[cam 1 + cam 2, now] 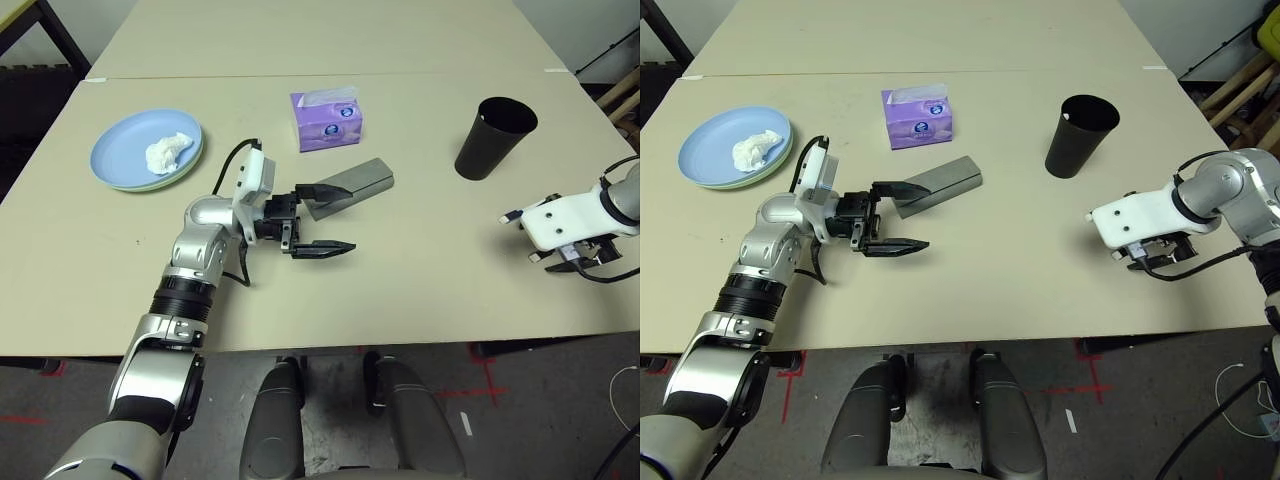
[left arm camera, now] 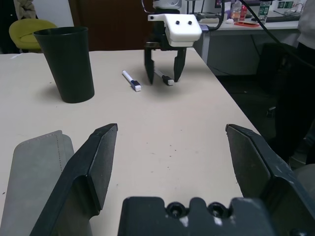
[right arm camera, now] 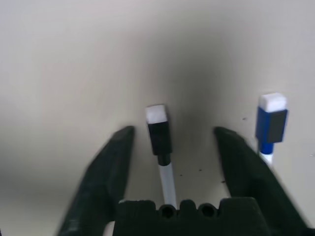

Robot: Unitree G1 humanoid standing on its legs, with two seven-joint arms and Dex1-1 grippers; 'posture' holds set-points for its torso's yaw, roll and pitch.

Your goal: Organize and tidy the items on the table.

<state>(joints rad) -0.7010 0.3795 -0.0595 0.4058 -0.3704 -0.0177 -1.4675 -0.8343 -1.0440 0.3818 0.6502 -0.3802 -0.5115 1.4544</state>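
Note:
My left gripper is open, low over the table, its far finger beside the near end of the grey glasses case. At the right, my right gripper points down with its fingers either side of a white pen with a black cap; a gap shows on both sides. A second white pen with a blue cap lies just outside that gripper. The tall black cup stands behind it. The purple tissue box sits at the back middle. A white tissue wad lies on the light blue plate.
The blue plate rests on a pale green plate whose rim peeks out at its near side. A second table adjoins along the far edge. The near table edge runs close below both arms.

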